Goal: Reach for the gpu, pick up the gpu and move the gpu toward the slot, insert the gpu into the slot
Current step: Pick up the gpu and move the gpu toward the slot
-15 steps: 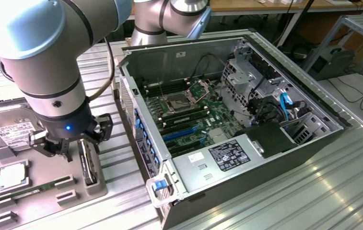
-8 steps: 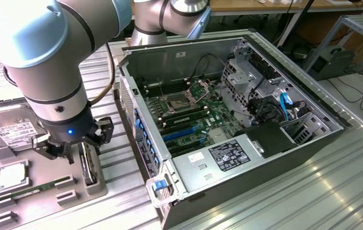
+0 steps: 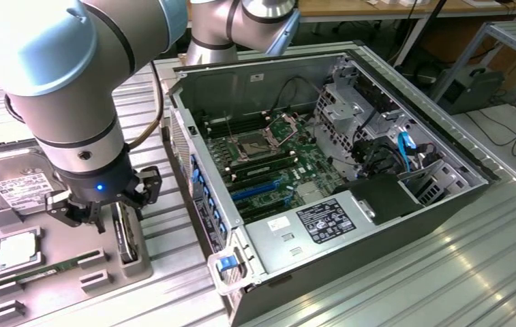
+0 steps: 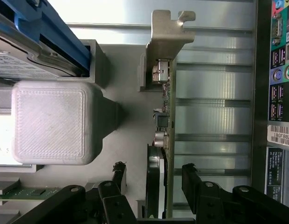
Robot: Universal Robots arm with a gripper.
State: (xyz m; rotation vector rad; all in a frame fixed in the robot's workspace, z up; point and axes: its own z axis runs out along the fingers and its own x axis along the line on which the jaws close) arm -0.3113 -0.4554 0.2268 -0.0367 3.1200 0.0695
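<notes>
The gpu (image 3: 127, 238) stands on its edge in a grey holder tray (image 3: 135, 272) at the exterior view's left, beside the open computer case. In the wrist view the gpu (image 4: 166, 116) shows edge-on, with its silver end bracket (image 4: 167, 32) at the far end and the black fan (image 4: 154, 186) close to the fingers. My gripper (image 3: 105, 210) hangs right over the card. It is open, and the gripper (image 4: 154, 176) has one black finger on each side of the card without touching it. The slot (image 3: 260, 185) is a blue strip on the green motherboard inside the case.
A silver hard drive (image 3: 14, 180) with a white label lies in the tray behind the card. A green memory stick (image 3: 47, 271) and a square chip (image 3: 17, 248) sit nearer the front. The case wall (image 3: 194, 184) rises just beside the tray. A ribbed metal table (image 3: 439, 272) carries everything.
</notes>
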